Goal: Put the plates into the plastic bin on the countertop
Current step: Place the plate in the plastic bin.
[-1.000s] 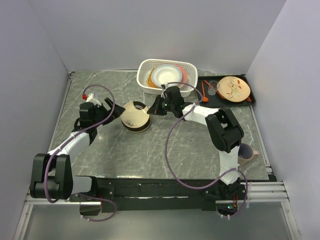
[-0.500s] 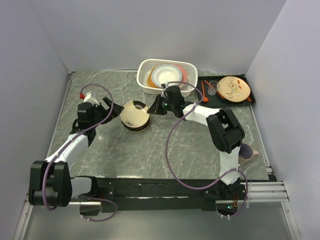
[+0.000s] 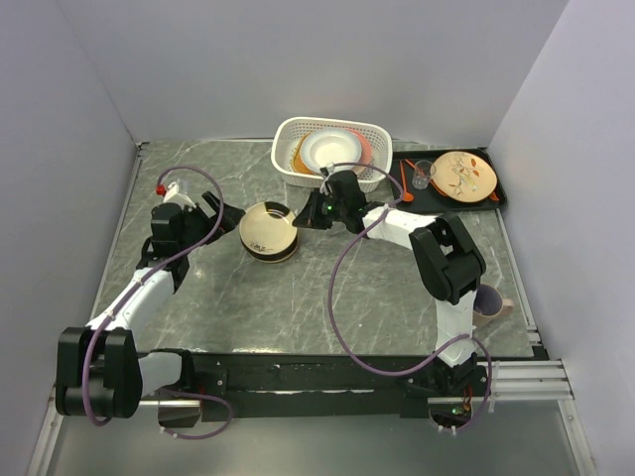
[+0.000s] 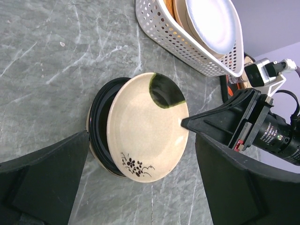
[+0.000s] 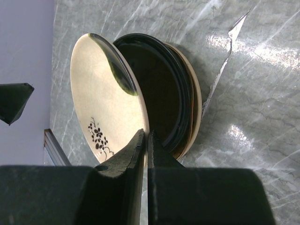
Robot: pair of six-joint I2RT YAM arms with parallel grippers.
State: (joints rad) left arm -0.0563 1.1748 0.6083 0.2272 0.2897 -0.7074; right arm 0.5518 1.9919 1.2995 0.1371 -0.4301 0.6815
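At mid-countertop, the left gripper, jaws spread wide, faces a small stack of plates from the left, apart from it. The right gripper pinches the rim of the cream sprig plate, which is tilted up off the black plate and the tan plate beneath. Just behind stands the plastic bin, holding a white plate among others. At far right lies a black tray.

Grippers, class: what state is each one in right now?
Left gripper: open, holding nothing.
Right gripper: closed on the rim of the cream plate.
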